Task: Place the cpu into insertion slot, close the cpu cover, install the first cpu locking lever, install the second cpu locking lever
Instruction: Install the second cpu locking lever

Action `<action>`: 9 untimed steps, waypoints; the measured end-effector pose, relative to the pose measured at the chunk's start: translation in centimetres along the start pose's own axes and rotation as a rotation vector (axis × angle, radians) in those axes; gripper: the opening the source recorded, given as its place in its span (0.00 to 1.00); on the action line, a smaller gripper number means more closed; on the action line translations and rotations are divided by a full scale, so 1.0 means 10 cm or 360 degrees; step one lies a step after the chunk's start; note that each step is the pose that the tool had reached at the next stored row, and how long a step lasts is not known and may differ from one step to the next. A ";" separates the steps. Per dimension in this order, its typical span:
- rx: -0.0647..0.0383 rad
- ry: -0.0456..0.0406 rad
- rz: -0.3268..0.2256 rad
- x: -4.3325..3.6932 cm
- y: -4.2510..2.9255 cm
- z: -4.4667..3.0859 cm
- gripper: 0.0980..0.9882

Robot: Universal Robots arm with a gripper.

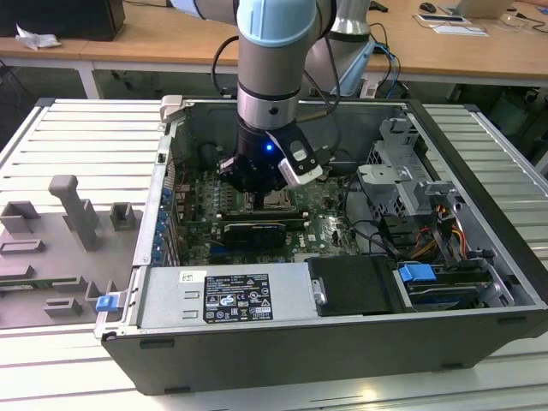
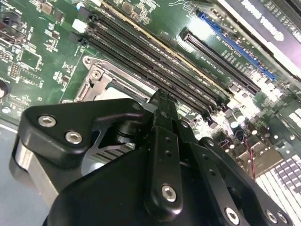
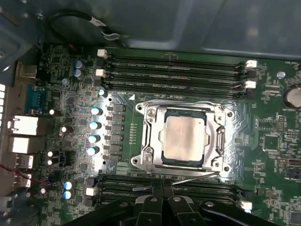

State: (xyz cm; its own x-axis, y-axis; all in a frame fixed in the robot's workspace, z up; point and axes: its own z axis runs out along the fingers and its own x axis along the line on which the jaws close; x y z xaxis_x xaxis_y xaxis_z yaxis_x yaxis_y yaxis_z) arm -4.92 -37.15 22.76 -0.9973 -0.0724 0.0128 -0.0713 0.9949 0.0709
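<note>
Gripper (image 1: 257,195) hung low inside the open computer case (image 1: 479,325), directly over the green motherboard (image 3: 273,155), at the end of the arm (image 1: 270,77) that came down from above in the exterior view. In the first wrist view its black fingers (image 3: 162,200) stood pressed together with no gap between them and nothing held, their tips just beside the socket, touching or nearly touching a thin silvery locking lever (image 3: 188,180) that lay along the socket's near edge. In the second wrist view the same closed fingers (image 2: 162,141) covered part of the socket frame.

The cpu (image 3: 184,138) lay flat in the insertion slot (image 3: 162,155), its pale metal face upward. The cpu cover (image 3: 150,136) was down around the chip, framing it, with its cut-out middle leaving the chip's face bare. A second lever (image 3: 221,141) ran along the side of the cover.

Long black memory slots (image 3: 174,70) ran on both sides of the socket. In the exterior view the grey power supply box (image 1: 223,295) sat at the front of the case, and the case rested on a ribbed grey worktop (image 1: 77,145) beside grey moulded fixtures (image 1: 73,210).
</note>
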 end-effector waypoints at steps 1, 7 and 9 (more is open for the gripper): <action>-0.0017 -0.0001 0.0000 0.003 -0.014 0.010 0.01; -0.0072 -0.0005 -0.0002 0.081 -0.060 0.041 0.01; -0.0086 -0.0006 -0.0002 0.090 -0.065 0.074 0.01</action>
State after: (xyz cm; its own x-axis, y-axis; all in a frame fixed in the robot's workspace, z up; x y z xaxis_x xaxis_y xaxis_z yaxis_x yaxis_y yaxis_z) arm -5.78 -37.81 21.99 -0.9973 -0.0732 0.0088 -0.0715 0.9896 0.1247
